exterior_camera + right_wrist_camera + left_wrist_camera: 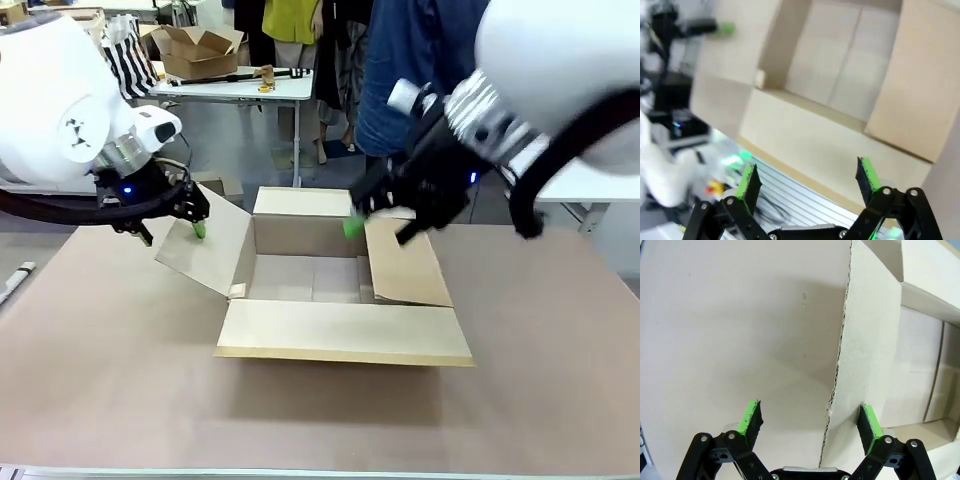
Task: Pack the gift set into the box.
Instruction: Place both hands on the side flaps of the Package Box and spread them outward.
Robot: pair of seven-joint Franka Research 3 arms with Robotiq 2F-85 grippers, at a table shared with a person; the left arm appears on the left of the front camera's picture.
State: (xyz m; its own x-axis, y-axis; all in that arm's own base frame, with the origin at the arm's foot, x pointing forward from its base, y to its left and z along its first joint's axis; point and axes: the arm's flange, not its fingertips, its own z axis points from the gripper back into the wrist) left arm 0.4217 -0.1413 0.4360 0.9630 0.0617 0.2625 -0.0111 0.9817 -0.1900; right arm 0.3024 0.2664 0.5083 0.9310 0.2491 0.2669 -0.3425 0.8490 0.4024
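Note:
The box [340, 335] stands open at the far edge of the table, all its flaps folded outward and nothing visible inside. My left gripper [196, 224] is open at the upper edge of the left flap [205, 255]. In the left wrist view that flap [865, 340] has its edge between the fingers of the left gripper [810, 422], nearer the right pad. My right gripper [355, 226] hovers open over the box's far right corner, by the right flap [405, 265]. The right wrist view has the right gripper [807, 179] open above the box [840, 65]. The gift set is out of view.
The brown table [110, 380] has free room to the left, right and front of the box. A person in blue [410, 60] stands just behind the box. Farther back, a white table carries another cardboard box [200, 50].

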